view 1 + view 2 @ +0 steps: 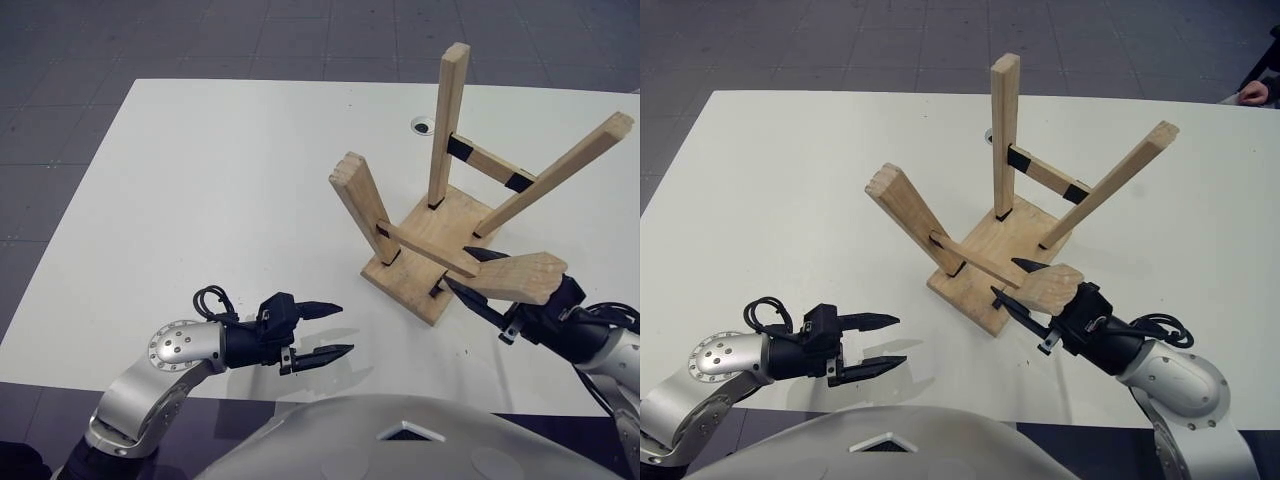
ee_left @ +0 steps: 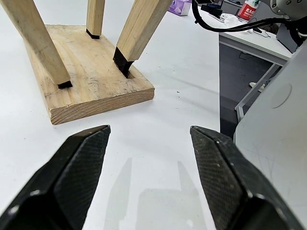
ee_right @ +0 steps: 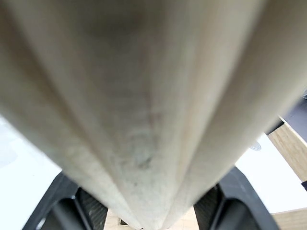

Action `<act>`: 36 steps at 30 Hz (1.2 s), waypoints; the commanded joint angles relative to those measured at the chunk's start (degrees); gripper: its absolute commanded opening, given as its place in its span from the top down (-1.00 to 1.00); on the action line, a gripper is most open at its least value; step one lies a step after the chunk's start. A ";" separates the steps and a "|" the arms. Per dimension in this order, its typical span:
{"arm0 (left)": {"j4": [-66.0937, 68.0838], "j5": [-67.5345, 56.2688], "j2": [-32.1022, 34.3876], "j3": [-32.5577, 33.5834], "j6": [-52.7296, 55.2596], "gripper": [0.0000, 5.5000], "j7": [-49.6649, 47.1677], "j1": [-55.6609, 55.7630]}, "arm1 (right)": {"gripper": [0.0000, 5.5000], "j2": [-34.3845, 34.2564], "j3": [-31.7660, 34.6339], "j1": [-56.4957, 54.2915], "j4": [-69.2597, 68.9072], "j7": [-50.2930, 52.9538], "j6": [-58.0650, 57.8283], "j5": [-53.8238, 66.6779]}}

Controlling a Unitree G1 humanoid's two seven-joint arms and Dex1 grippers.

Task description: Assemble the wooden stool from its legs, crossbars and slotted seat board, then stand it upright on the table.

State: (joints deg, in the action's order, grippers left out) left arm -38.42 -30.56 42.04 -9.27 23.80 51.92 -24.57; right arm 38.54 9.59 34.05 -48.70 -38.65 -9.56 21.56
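Your right pincer (image 1: 458,268) is grasping the near-right leg (image 1: 520,277) of the upturned stool (image 1: 440,225); your left pincer (image 1: 346,328) is hovering released over the surface (image 1: 200,180), near left.

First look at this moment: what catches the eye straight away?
The stool sits upside down on the table, right of its middle, with its legs pointing up. The right gripper is shut on the nearest leg, which leans toward the robot. The left gripper hangs open and empty over the table's near edge.
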 commanded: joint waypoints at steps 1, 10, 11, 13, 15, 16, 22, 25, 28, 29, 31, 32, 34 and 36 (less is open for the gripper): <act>-0.10 0.00 0.71 0.48 0.56 -0.12 -0.07 0.22 | 0.26 -0.54 0.54 0.19 0.15 0.31 -1.62 0.90; 0.12 -0.01 0.81 0.48 0.59 -0.12 0.01 0.19 | 0.26 -1.02 0.41 0.33 -0.93 0.66 -2.74 2.40; 0.18 0.00 0.80 0.48 0.59 -0.12 0.02 0.21 | 0.26 -1.10 0.21 0.30 -0.98 0.86 -2.84 2.20; 0.27 0.03 0.76 0.43 0.58 -0.12 0.02 0.23 | 0.26 -1.18 -0.07 0.26 -1.14 1.04 -2.91 1.87; 0.32 0.05 0.72 0.38 0.57 -0.12 0.01 0.26 | 0.26 -1.12 -0.06 0.28 -1.47 1.00 -2.94 1.78; 0.31 0.02 0.71 0.39 0.59 -0.12 0.01 0.26 | 0.26 -0.96 -0.04 0.35 -1.78 1.02 -2.83 1.33; 0.31 -0.04 0.67 0.38 0.61 -0.12 -0.01 0.26 | 0.26 -0.53 -1.91 0.75 -5.28 1.78 -2.69 -2.65; 0.25 -0.12 0.68 0.41 0.63 -0.12 0.00 0.19 | 0.26 -0.40 -2.34 0.57 -7.58 2.12 -2.74 -4.36; 0.28 -0.15 0.63 0.36 0.66 -0.12 0.00 0.21 | 0.26 -0.31 -1.61 -0.03 -8.49 2.32 -3.33 -4.62; 0.27 -0.14 0.60 0.33 0.66 -0.12 -0.04 0.21 | 0.26 -0.37 -1.48 -0.28 -8.48 2.36 -3.64 -4.51; 0.19 -0.11 0.54 0.25 0.72 -0.12 -0.15 0.22 | 0.26 -0.50 -1.47 -0.60 -8.35 2.29 -4.12 -4.21; 0.13 -0.10 0.52 0.22 0.74 -0.12 -0.19 0.22 | 0.26 -0.60 -1.76 -0.57 -7.92 2.18 -4.10 -4.33; 0.00 -0.08 0.49 0.24 0.78 -0.12 -0.27 0.18 | 0.26 -0.78 -2.40 -0.37 -6.35 1.96 -3.83 -4.95; -0.10 -0.06 0.48 0.29 0.82 -0.12 -0.28 0.11 | 0.26 -1.04 -2.40 -0.41 -4.41 1.83 -3.86 -4.83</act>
State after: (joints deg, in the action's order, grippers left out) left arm -38.40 -30.75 42.09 -9.11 24.22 51.93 -24.57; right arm 37.57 7.21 34.15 -54.99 -36.70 -12.91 17.06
